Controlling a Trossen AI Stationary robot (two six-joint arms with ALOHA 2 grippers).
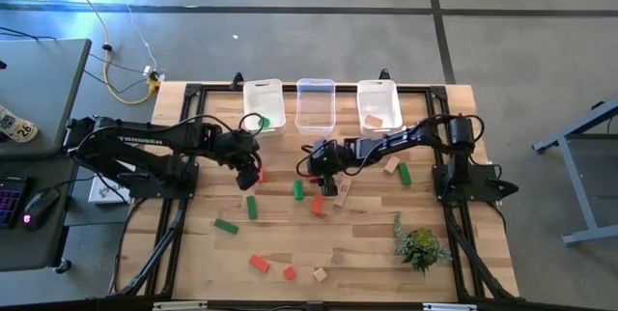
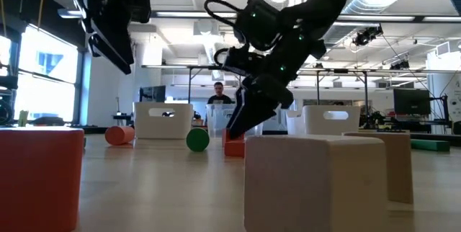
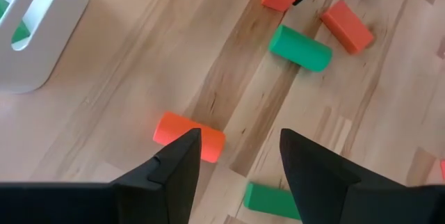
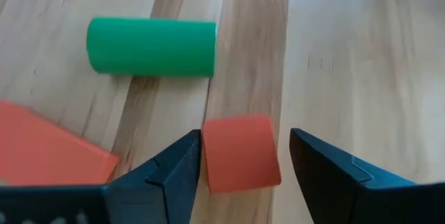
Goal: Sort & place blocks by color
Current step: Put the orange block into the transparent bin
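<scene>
I am straddling the red block point(image 4: 240, 152) mid-tabletop with my right tool point(image 4: 245, 158), fingers apart, readying a grasp for sorting

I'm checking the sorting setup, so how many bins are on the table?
3, in a row along the far edge of the table: the left bin, the middle bin and the right bin. None looks hidden.

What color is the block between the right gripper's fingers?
Red, seen best in the right wrist view, between the open right gripper.

Green cylinder point(image 4: 151, 46); red block point(image 4: 240, 153)
</scene>
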